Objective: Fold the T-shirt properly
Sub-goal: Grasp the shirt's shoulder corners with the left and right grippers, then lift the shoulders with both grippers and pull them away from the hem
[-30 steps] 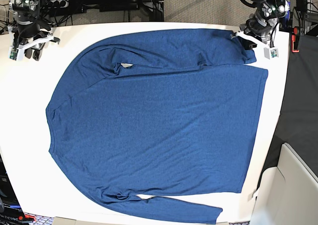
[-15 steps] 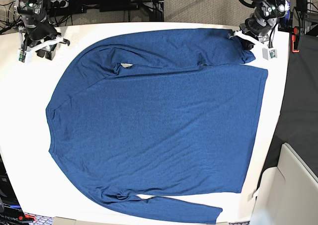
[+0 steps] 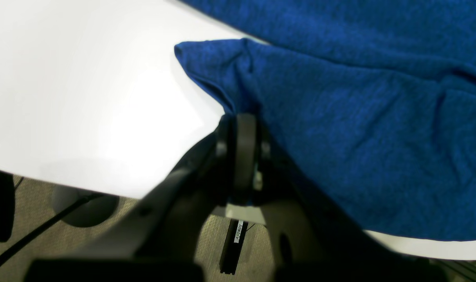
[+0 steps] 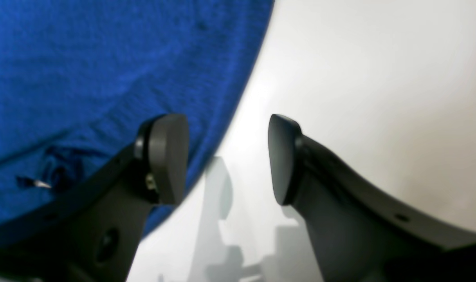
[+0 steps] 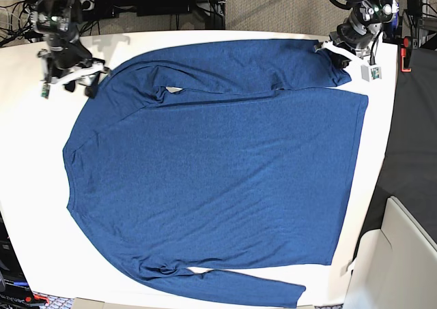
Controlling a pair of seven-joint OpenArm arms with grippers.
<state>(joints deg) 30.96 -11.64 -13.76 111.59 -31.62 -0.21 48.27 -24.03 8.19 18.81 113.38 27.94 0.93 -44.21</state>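
**Shirt spread flat, one cuff pinched**

The table [image 5: 20, 207] is white and takes up most of the base view. The shirt [image 5: 218, 166] lies spread flat across it, a plain dark blue heathered knit with no print. Its collar side faces left and its hem runs down the right. One long sleeve is laid along the far edge of the body, its cuff reaching the far right corner of the table. The other sleeve lies along the near edge, its cuff pointing right. A few soft creases show near the far shoulder; the body is otherwise smooth.

The left gripper [image 3: 240, 129] sits at the far right corner, tilted down over the table edge. Its jaws are clenched on the sleeve cuff, and the fabric bunches into a small peak just beyond the fingers.

The right gripper [image 4: 226, 156] is at the far left, above the shoulder edge of the shirt. Its jaws are spread apart and hold nothing; one finger [image 4: 165, 156] is over the cloth, the other over bare table.
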